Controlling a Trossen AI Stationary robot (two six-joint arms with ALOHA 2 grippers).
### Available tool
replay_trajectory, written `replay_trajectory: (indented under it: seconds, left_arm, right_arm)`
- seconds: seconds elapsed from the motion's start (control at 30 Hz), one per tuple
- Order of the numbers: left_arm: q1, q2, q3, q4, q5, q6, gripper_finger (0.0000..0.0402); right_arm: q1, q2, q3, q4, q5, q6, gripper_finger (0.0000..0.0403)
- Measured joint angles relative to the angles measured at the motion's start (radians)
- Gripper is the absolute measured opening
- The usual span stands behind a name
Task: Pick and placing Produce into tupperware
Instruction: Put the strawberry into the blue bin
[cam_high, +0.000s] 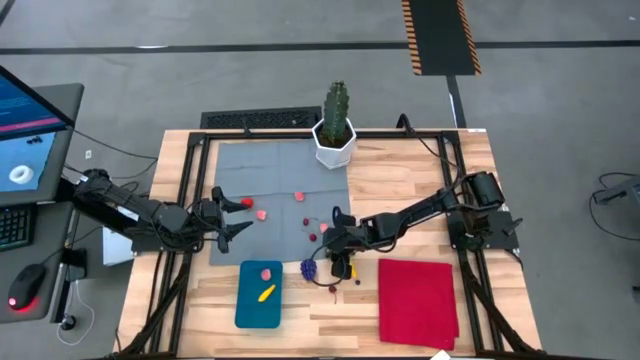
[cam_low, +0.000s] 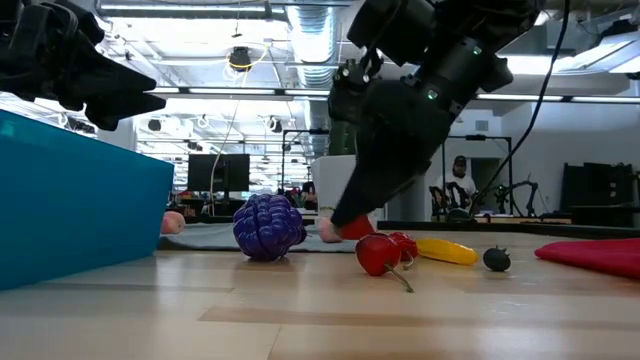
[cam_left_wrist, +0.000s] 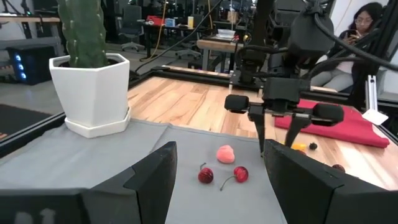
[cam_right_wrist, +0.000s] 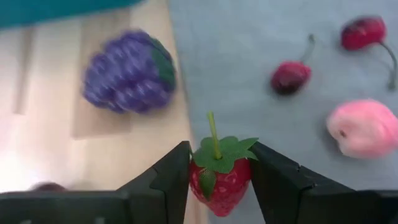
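My right gripper (cam_high: 328, 240) is shut on a red toy strawberry (cam_right_wrist: 221, 180) low over the near edge of the grey mat (cam_high: 280, 165). A purple grape bunch (cam_high: 308, 267) lies on the wood beside it. Two cherries (cam_right_wrist: 289, 76) and a pink fruit (cam_right_wrist: 360, 127) lie on the mat. The teal tupperware (cam_high: 259, 293) stands near the front edge with a pink piece (cam_high: 266, 272) and a yellow piece (cam_high: 265, 293) inside. My left gripper (cam_high: 240, 215) is open and empty over the mat's left part, near small red pieces (cam_high: 263, 214). My right gripper pinches the strawberry's red body (cam_right_wrist: 211, 186) between its two fingers, just below the green leaf cap. The stem (cam_right_wrist: 213, 127) points away from the wrist. The fingers slant down from the table's right side. I cannot tell whether the strawberry touches the mat.
A green cactus in a white pot (cam_high: 335, 130) stands at the mat's far edge. A flat red cloth (cam_high: 417, 300) lies at the front right. A red cherry pair (cam_low: 380, 250), a yellow piece (cam_low: 445, 250) and a dark piece (cam_low: 495, 260) lie on the wood by the right gripper.
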Motion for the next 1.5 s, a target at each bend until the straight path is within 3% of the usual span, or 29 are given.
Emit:
replay_trajectory:
  seconds: [0.23,0.43,0.7,0.93,1.07,1.23,1.5]
  left_arm:
    - [0.000,0.000,0.000,-0.003,-0.012,0.004,0.0231]
    - [0.000,0.000,0.000,-0.006,-0.055,-0.007,0.0231]
    - [0.000,0.000,0.000,-0.008,-0.059,-0.016,0.0231]
    - [0.000,0.000,0.000,-0.008,-0.059,-0.036,0.0231]
    - [0.000,0.000,0.000,-0.008,-0.058,-0.037,0.0231]
    - [0.000,0.000,0.000,-0.008,-0.055,-0.037,0.0231]
    - [0.000,0.000,0.000,-0.033,-0.055,-0.037,0.0231]
  right_arm:
    - [-0.012,0.000,0.065,0.022,-0.095,0.006,0.0166]
    - [-0.037,0.000,0.151,0.025,-0.244,0.136,0.0168]
    - [-0.089,0.000,0.235,0.072,-0.564,0.307,0.0174]
    - [-0.178,0.000,0.238,0.225,-0.821,0.645,0.0167]
    - [-0.222,0.000,0.238,0.231,-0.837,0.751,0.0181]
    - [-0.241,0.000,0.238,0.265,-0.833,0.759,0.0188]
    - [-0.202,0.000,0.238,0.290,-0.758,0.417,0.0161]
